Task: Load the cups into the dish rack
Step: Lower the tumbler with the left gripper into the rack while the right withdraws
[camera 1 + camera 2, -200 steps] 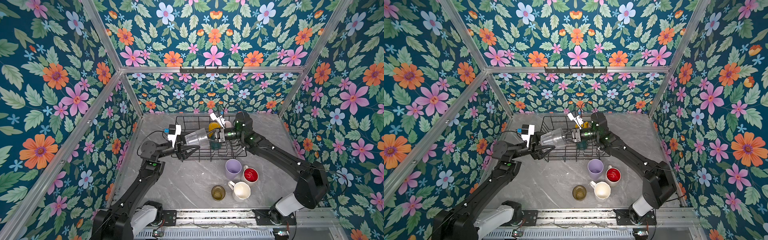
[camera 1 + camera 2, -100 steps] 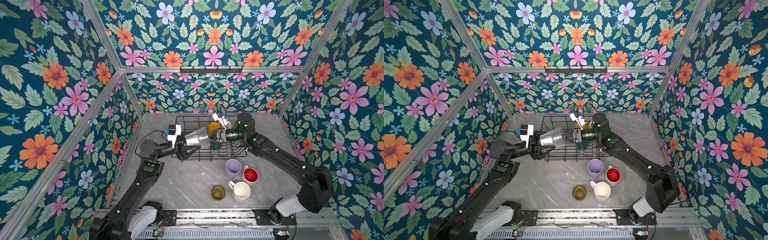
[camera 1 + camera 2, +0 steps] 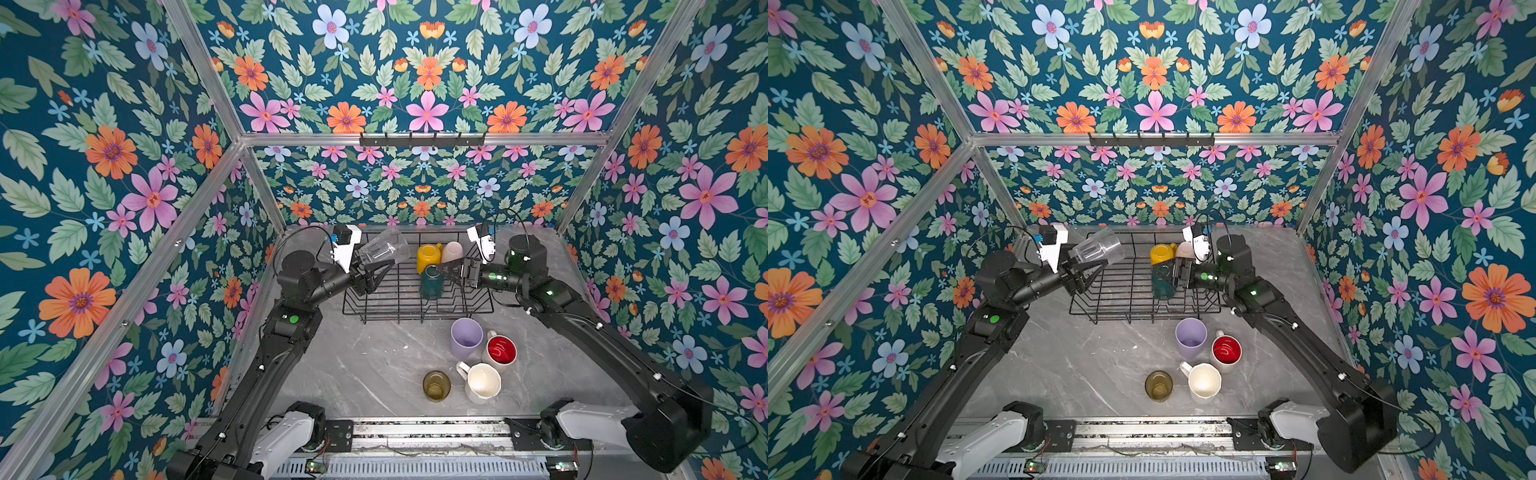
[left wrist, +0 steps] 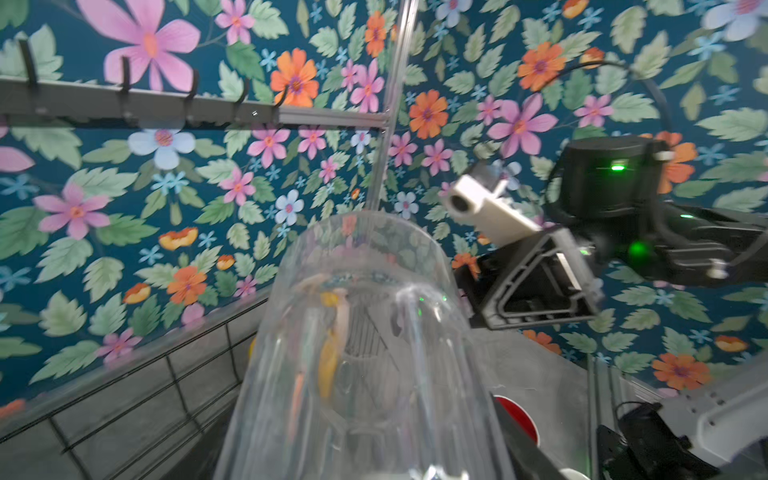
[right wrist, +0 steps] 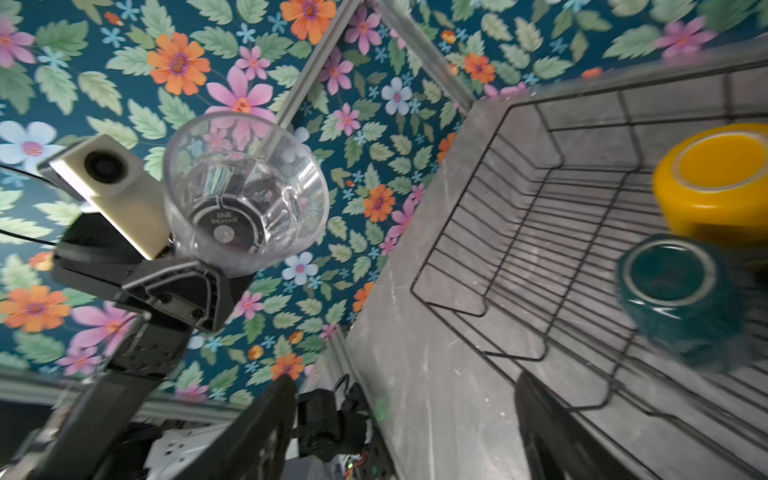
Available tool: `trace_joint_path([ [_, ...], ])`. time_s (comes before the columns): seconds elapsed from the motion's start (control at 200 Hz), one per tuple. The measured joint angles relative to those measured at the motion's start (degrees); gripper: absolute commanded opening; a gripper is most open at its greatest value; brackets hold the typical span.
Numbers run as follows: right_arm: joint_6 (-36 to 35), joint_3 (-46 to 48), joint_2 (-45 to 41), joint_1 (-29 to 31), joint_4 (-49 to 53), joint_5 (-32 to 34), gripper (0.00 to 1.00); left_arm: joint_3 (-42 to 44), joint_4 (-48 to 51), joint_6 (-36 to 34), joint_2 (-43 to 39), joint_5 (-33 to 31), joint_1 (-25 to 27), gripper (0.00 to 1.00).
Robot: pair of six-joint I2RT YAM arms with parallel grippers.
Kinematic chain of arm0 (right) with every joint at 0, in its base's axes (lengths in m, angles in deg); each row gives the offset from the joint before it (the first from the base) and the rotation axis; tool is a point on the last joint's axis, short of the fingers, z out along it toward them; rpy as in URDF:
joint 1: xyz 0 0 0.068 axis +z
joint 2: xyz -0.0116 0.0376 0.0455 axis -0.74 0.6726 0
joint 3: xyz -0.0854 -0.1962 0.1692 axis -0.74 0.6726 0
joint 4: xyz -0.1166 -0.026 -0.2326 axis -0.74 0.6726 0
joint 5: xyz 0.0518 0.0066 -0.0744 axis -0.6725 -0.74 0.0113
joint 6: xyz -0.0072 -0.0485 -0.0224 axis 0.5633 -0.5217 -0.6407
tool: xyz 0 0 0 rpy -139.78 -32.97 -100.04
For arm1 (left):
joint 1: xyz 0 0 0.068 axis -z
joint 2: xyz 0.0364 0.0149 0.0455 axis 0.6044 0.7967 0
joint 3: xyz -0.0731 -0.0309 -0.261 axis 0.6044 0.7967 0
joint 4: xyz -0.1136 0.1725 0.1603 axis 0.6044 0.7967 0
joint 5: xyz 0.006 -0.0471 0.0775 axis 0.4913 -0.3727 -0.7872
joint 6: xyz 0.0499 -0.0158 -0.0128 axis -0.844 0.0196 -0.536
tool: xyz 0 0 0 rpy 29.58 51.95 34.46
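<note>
Now clamping clear glass (image 3: 382,250) near its base w/ left pincer (image 3: 371,270), tilted on its side above the left end of dish rack (image 3: 399,309), mouth toward the opp. arm. At right pincer (image 3: 448,271): spread wide, gripping nothing, in the air well above dark green mug (image 3: 432,284). Inside the rack: that mug base-up, w/ yellow mug (image 3: 428,257), also base-up, and cream cup (image 3: 452,251) just behind it. Out on desk (image 3: 365,365), in front of the rack: lilac tumbler (image 3: 466,337), red-lined white mug (image 3: 500,351), white mug (image 3: 482,382), olive-amber glass (image 3: 436,385), all upright, clustered close together.
</note>
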Motion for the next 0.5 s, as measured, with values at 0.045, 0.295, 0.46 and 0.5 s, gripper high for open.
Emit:
trace_joint_path([
  [0.045, -1.4, 0.7, -1.7, 0.0, 1.6, 3.3, 0.92, -2.1, 3.3, -0.3, 1.5, -2.2, 0.0, 0.0],
  [0.295, -6.9, 2.6, -7.1, -0.3, 6.4, 15.1, 0.98, -14.5, 19.6, -2.1, 11.6, -12.4, 0.0, 0.0],
  [0.46, -8.4, 3.4, -7.9, -0.3, 7.8, 18.0, 0.98, -22.6, 28.6, -3.0, 19.0, -18.8, 0.3, 0.0],
  [0.5, -8.8, 3.6, -8.0, -0.4, 7.9, 18.3, 0.98, -24.6, 30.9, -3.2, 21.0, -20.4, 0.5, 0.0],
])
